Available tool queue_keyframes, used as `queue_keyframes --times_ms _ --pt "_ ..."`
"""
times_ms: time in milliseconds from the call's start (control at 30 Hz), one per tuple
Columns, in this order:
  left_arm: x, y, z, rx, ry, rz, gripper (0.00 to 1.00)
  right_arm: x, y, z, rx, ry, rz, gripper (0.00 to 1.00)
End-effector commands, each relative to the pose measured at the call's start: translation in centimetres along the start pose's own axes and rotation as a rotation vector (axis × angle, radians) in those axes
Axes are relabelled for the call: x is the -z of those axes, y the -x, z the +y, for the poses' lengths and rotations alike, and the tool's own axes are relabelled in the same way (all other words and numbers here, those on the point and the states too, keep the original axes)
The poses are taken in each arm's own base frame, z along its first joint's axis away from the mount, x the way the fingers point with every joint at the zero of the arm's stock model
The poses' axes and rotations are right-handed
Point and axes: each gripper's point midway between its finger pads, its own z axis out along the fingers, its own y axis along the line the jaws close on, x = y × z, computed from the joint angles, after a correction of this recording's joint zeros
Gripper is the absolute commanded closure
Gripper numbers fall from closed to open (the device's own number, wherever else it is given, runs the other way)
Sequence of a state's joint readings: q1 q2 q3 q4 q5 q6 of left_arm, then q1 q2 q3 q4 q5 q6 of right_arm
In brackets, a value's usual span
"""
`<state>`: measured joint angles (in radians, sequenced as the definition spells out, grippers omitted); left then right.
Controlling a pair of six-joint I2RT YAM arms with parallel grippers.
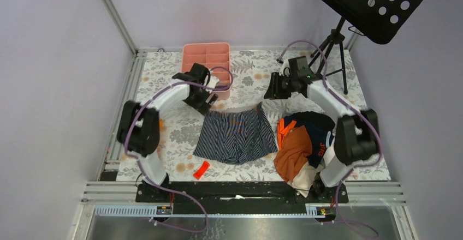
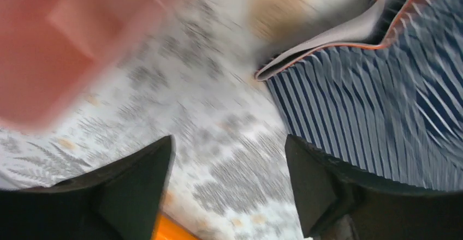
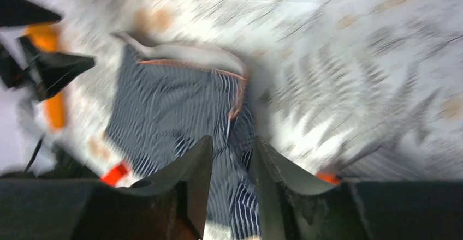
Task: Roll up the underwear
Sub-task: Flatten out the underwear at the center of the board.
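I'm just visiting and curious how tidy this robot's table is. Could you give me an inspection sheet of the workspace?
Surface: floral table cover, lying flat.
Job's things: striped underwear spread flat mid-table, not yet rolled.
Clutter: pile of clothes at right, pink tray at the far edge, small red piece near the front.
Hands: left hand open, right hand slightly open, both empty.
Cables: purple cables along both arms.
Surroundings: black music stand at back right, plain walls.
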<state>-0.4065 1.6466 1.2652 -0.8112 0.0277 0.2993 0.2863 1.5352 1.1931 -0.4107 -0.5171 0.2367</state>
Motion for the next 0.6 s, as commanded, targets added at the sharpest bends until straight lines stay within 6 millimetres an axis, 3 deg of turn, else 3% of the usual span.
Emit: queue_keyframes --times_ms 0,133,267,300,467,500,567 --pt "-1.3 6.2 8.1 0.258 0.271 -0.139 0.12 -1.5 9.5 -7.2 -0.055 -0.297 -0.24 0.56" --pt "0.1 6.8 6.0 0.255 0.164 -0.211 0.12 -0.9 8.7 -7.1 0.007 -0.278 -0.206 0.52" --pt "0.4 5.0 1.4 0.209 -0.043 -0.229 0.1 -1.0 4.3 -5.8 0.022 -0.173 -0.137 0.53" --pt "0.3 4.3 0.5 0.202 -0.081 -0.222 0.03 -1.2 3.0 -5.7 0.01 -0.153 -0.111 0.56" --pt "-0.4 3.6 -3.0 0.144 -0.26 -0.23 0.01 -2.5 -1.7 -4.9 -0.046 -0.046 0.007 0.7" --pt "-0.6 3.8 -3.4 0.131 -0.28 -0.232 0.03 -2.7 -2.1 -5.1 -0.057 -0.049 0.015 0.74" --pt "-1.3 3.9 -4.0 0.114 -0.311 -0.222 0.18 -3.3 -2.5 -5.6 -0.087 -0.06 0.026 0.83"
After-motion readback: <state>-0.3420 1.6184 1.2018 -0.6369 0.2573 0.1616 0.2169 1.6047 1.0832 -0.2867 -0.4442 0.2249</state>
